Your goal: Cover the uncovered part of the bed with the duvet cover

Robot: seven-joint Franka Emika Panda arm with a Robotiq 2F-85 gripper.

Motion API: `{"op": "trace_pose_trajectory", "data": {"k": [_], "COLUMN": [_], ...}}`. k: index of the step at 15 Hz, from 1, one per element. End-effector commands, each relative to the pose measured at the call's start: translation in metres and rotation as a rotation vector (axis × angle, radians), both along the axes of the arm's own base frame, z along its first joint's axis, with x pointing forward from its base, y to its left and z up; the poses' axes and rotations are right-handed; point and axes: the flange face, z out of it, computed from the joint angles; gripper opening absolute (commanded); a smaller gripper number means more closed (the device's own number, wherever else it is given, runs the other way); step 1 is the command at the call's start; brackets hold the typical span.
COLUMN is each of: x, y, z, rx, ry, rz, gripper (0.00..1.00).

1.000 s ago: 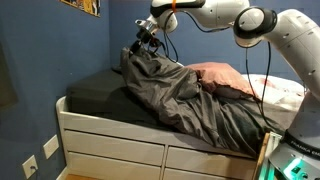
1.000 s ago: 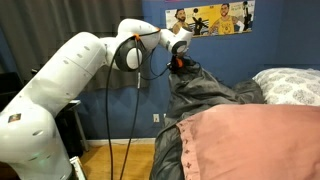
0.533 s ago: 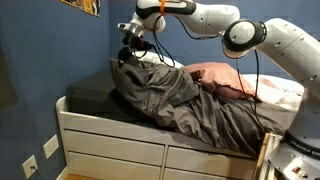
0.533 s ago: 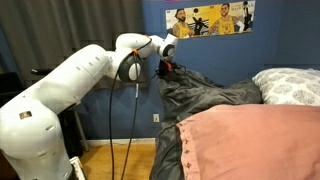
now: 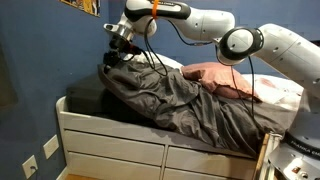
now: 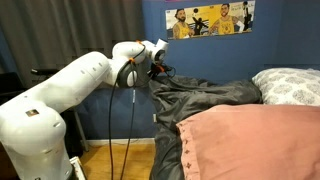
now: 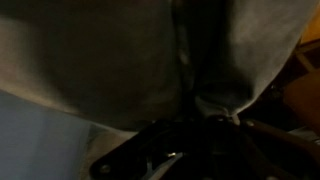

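We note the bed (image 5: 118, 146) first: white drawer base, dark sheet (image 5: 84, 96) bare at the end far from the pillow. The duvet (image 5: 185, 102), grey and rumpled, lies along most of the bed from the pillow end toward that bare strip; its leading edge is raised off the bed, up at the claw. In an exterior view the duvet (image 6: 205, 93) spreads low and wrinkled. The arm (image 5: 262, 42) reaches across above the bed. The pink pillow (image 5: 224, 74) lies at the bed's head, partly on the duvet. The claw (image 5: 113, 62) hangs over the bare strip's edge, closed on a pinch of duvet; the wrist view shows fabric gathered into it.
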Motion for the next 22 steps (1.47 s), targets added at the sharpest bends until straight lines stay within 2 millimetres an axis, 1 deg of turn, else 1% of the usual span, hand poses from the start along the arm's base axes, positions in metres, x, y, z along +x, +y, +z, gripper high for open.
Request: {"op": "trace_pose_trajectory", "data": {"k": [1, 5, 6, 7, 8, 10, 12, 13, 14, 15, 17, 20, 22], "x": [-0.007, -0.006, -0.004, -0.003, 0.0, 0.0, -0.001, 0.001, 0.005, 0.01, 0.018, 0.023, 0.018], "y": [0.027, 0.035, 0.033, 0.031, 0.029, 0.024, 0.014, 0.006, -0.01, -0.026, -0.064, -0.125, -0.161], "z": [0.011, 0.011, 0.01, 0.012, 0.016, 0.03, 0.048, 0.057, 0.068, 0.078, 0.098, 0.135, 0.158], "rx": [0.097, 0.104, 0.1, 0.102, 0.112, 0.171, 0.193, 0.172, 0.131, 0.09, 0.042, -0.053, -0.131], "ry": [-0.082, -0.154, -0.179, -0.194, -0.212, -0.196, -0.13, -0.12, -0.123, -0.131, -0.144, -0.156, -0.148], "rz": [0.107, 0.175, 0.187, 0.189, 0.182, 0.157, 0.089, 0.039, -0.029, -0.092, -0.196, -0.336, -0.41], "gripper": [0.02, 0.02, 0.32, 0.33, 0.4, 0.52, 0.66, 0.74, 0.8, 0.88, 0.99, 1.0, 1.0]}}
